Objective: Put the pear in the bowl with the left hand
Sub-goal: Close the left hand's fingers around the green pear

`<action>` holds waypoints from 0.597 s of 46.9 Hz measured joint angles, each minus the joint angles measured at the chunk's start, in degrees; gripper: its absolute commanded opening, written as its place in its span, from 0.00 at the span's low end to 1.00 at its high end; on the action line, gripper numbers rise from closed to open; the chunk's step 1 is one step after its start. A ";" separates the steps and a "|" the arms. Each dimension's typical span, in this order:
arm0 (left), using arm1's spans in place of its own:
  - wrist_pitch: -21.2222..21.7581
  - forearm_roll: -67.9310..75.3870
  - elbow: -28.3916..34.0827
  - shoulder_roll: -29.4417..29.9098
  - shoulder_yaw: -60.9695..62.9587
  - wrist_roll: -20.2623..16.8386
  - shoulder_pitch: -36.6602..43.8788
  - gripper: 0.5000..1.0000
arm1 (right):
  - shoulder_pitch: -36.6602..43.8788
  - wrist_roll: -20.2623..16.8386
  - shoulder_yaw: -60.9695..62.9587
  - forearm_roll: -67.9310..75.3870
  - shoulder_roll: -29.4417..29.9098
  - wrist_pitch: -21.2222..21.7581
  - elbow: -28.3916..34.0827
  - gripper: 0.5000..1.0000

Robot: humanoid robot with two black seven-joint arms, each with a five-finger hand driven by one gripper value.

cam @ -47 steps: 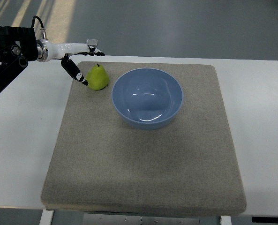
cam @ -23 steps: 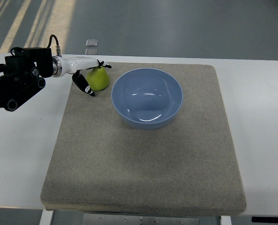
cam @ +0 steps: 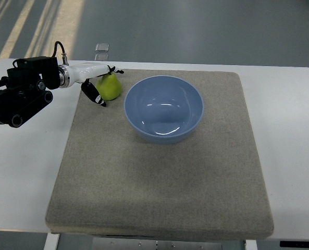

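Note:
A green pear (cam: 112, 89) stands on the grey mat (cam: 159, 177) just left of the blue bowl (cam: 163, 108), which is empty. My left hand (cam: 107, 85), white with black fingertips, reaches in from the left edge and straddles the pear. The thumb (cam: 94, 95) lies against its near left side and the other fingers (cam: 111, 70) reach over its far top. The pear rests on the mat, not yet grasped. The right arm is out of view.
The mat lies on a white table (cam: 289, 130). The black left forearm (cam: 19, 96) hangs over the table's left part. A small clear object (cam: 102, 47) lies on the floor beyond the table's far edge.
My left hand has moved right from beside the pear and put its open fingers around it. In the last half second the arm has barely shifted. The pear and bowl stay in place.

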 measured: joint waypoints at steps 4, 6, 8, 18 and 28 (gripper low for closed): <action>0.02 -0.05 0.16 0.02 0.00 -0.03 0.07 0.85 | 0.01 0.00 -0.03 0.00 0.00 0.00 0.00 0.85; 0.02 -0.05 0.27 0.05 0.00 -0.04 0.07 0.78 | 0.00 0.00 -0.04 0.00 0.00 0.00 0.00 0.85; 0.02 -0.05 0.28 0.06 0.00 -0.04 0.06 0.72 | 0.02 0.00 -0.04 0.00 0.00 0.00 0.00 0.85; -0.01 -0.03 1.90 0.13 0.02 -0.05 0.08 0.51 | 0.03 0.00 -0.04 0.00 0.00 0.00 0.00 0.85; 0.53 -0.22 1.97 0.28 -0.12 -0.07 0.08 0.37 | 0.01 0.00 -0.02 0.00 0.00 0.00 0.00 0.85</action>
